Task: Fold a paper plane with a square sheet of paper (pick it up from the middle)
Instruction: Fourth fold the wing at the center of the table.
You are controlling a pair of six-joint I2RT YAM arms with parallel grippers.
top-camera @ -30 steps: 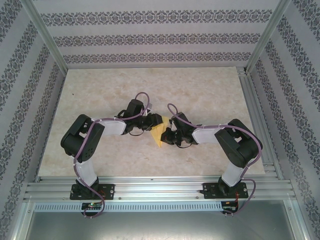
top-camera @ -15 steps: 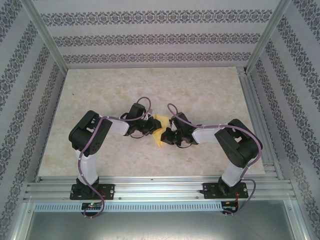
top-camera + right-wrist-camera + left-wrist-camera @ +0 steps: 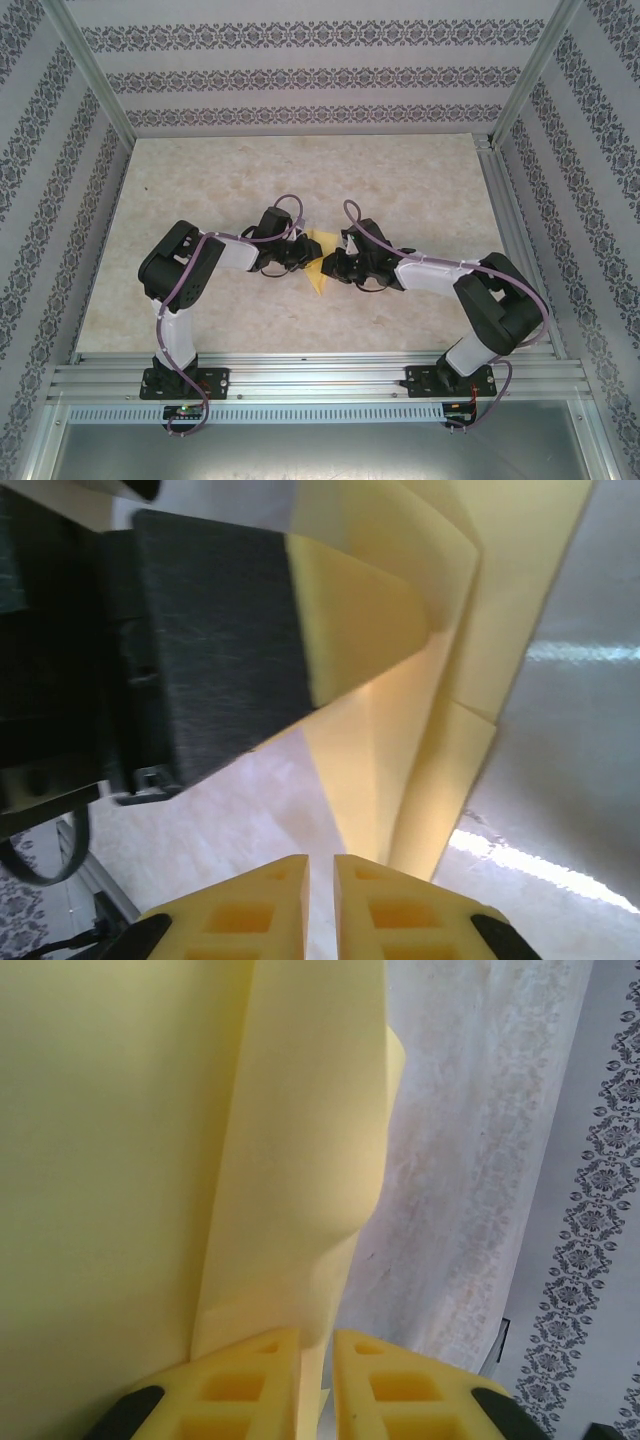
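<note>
L gripper (image 3: pixel 317 1338) pinches paper (image 3: pixel 120 1160) edge; table (image 3: pixel 420 170) round it open.

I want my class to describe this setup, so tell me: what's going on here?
At the middle of the table, a partly folded pale-yellow paper sheet is being worked from both sides. The left end effector pinches its edge, with several folds already creased in. The right end effector sits just beside the paper, jaws almost together with nothing between them.
</note>
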